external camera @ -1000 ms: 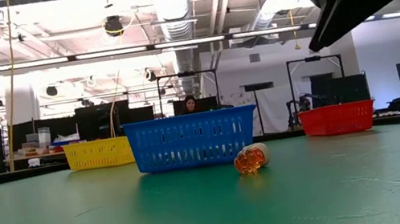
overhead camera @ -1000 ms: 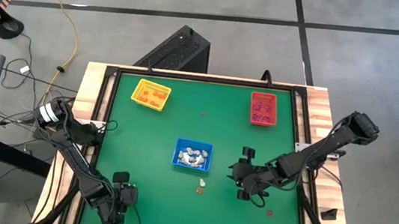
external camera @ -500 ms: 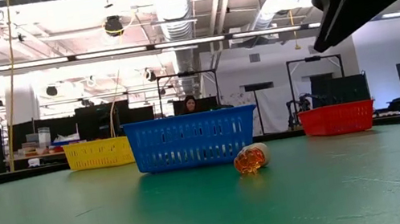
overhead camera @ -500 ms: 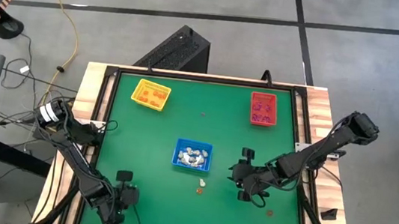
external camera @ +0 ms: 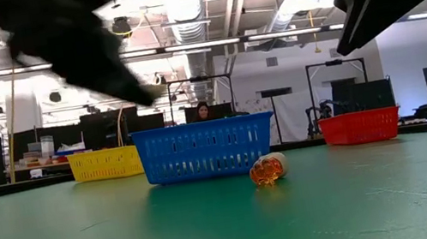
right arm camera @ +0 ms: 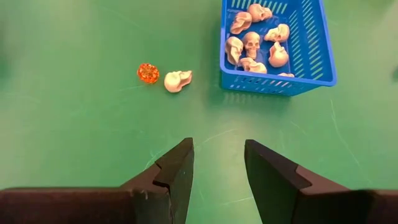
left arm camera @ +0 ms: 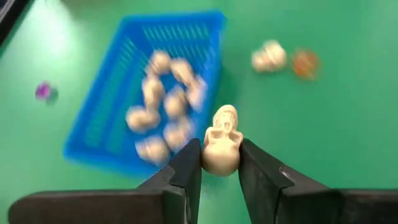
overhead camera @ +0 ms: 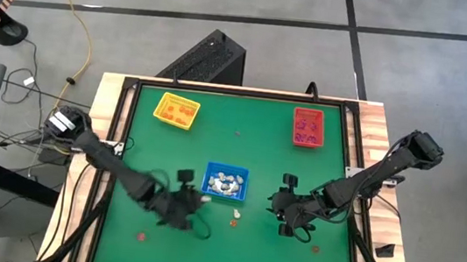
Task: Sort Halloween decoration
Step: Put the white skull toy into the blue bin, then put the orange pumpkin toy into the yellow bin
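Skull [left arm camera: 221, 149] in left hand [left arm camera: 219, 167], beside blue tray [left arm camera: 118, 81]

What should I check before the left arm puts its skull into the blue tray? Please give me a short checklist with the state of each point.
1. Grip: left gripper is shut on a whitish skull, pinched between both fingers. Ok.
2. Right tray: blue tray already holds whitish skulls. Ok.
3. Position: in the high view the left gripper is beside the tray's near left corner, not over it. Not ok.
4. Room in the tray: bare floor shows beside the skulls. Ok.
5. Right gripper: open, empty, to the right of the tray. Ok.
6. Leftovers: one skull and an orange trinket lie on the mat. Not ok.
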You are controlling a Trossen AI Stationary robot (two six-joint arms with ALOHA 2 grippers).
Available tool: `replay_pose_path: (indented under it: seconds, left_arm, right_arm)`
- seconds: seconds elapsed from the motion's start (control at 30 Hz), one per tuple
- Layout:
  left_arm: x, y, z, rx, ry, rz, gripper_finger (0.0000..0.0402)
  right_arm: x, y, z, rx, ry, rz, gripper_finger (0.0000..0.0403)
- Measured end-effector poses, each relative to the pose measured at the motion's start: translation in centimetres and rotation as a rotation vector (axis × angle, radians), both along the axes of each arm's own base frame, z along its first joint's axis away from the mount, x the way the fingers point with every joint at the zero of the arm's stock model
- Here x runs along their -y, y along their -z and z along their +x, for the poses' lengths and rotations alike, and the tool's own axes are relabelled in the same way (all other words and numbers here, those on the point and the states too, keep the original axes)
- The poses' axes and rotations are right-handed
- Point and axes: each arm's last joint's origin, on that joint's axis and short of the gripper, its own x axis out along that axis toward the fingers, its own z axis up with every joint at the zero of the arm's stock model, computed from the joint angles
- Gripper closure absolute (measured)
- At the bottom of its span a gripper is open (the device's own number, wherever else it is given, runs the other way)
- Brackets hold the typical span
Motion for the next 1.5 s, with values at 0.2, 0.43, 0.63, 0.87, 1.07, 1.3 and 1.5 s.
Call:
replay_pose_path:
  seconds: [0.2,0.43,0.63,0.87,1.07,1.3,1.5]
  left_arm:
    - [-5.1,-1.1,3.5,0.099,-0.014,-0.066,0.0315]
    - [-8.1,-0.7,4.1,0.035,-0.028,-0.143,0.0269]
    - [-8.6,-1.2,4.2,0.024,-0.023,-0.129,0.0216]
    - [-5.5,-4.9,2.1,-0.180,0.070,-0.507,0.0202]
    - [1.5,-3.7,-1.4,-0.371,0.090,-0.644,0.0211]
    - [7.9,-1.6,-6.1,-0.456,0.054,-0.592,0.0214]
    - [9.8,-0.1,-9.0,-0.532,-0.017,-0.534,0.0214]
  right_arm:
    - [-0.5,0.0,-0.3,0.000,-0.012,0.011,0.0230]
    - [-1.4,0.0,-0.9,-0.003,-0.050,0.011,0.0230]
    - [-1.6,0.1,-1.0,-0.005,-0.057,0.009,0.0230]
    - [-1.5,0.1,-1.1,-0.017,-0.057,0.001,0.0230]
    - [-1.5,0.1,-1.0,-0.013,-0.072,-0.026,0.0230]
    - [-1.5,0.1,-1.0,-0.012,-0.105,-0.058,0.0230]
    - [-1.5,0.0,-0.9,-0.003,-0.100,-0.047,0.0230]
